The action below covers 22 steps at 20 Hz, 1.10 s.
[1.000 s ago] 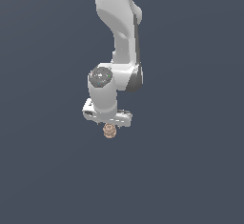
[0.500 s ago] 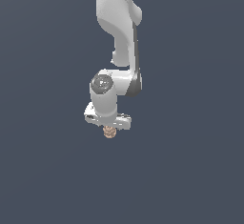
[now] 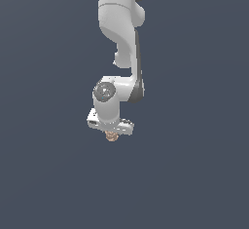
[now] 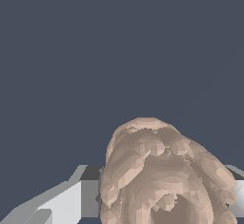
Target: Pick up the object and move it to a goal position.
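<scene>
The object (image 3: 112, 136) is a small tan-brown, lumpy, ridged thing like a pinecone. It pokes out just below the white gripper (image 3: 111, 134) at the end of the white arm. The gripper is shut on it and it still rests on the grey floor. In the wrist view the object (image 4: 164, 175) fills the near part of the picture, wedged between a white-grey finger (image 4: 71, 201) on one side and the edge of the other finger (image 4: 237, 192). The fingertips are hidden behind the gripper body in the exterior view.
A plain dark grey surface (image 3: 194, 174) lies all around. The white arm (image 3: 121, 38) comes down from the top of the exterior view. No goal marker shows in either view.
The gripper has come down a little and stayed about where it was from side to side. The arm's wrist has turned slightly. The hold on the object is new.
</scene>
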Tool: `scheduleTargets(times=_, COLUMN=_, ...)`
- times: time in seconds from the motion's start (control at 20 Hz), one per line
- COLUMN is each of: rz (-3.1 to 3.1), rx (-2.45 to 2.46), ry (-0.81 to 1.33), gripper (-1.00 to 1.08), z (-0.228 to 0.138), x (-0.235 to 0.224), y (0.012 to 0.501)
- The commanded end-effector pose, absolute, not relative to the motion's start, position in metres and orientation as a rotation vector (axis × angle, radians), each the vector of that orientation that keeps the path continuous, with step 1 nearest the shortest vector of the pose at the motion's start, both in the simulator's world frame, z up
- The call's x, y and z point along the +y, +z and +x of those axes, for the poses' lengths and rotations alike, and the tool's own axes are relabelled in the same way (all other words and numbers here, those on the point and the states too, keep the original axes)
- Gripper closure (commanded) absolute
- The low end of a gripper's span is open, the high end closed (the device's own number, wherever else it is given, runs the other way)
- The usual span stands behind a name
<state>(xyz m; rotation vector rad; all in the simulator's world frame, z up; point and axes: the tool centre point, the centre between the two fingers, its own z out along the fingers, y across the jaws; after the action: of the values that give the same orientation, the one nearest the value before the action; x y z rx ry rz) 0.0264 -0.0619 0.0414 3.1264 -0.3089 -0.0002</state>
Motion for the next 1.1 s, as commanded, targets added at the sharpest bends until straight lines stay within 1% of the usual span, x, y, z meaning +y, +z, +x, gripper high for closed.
scheduleTargets(times=0.0, rz=3.126, rx=-0.309, ry=0.000, gripper=1.08, z=0.026, x=-0.062, y=0.041)
scheduleTargets(times=0.6, rz=3.127, rx=-0.308, ry=0.001, gripper=1.08, z=0.024, x=-0.057, y=0.044)
scheduleTargets(times=0.85, rz=3.127, rx=-0.308, ry=0.001, gripper=1.08, z=0.014, x=-0.042, y=0.051)
scheduleTargets(times=1.05, rz=3.127, rx=-0.308, ry=0.001, gripper=1.08, z=0.001, x=-0.022, y=0.061)
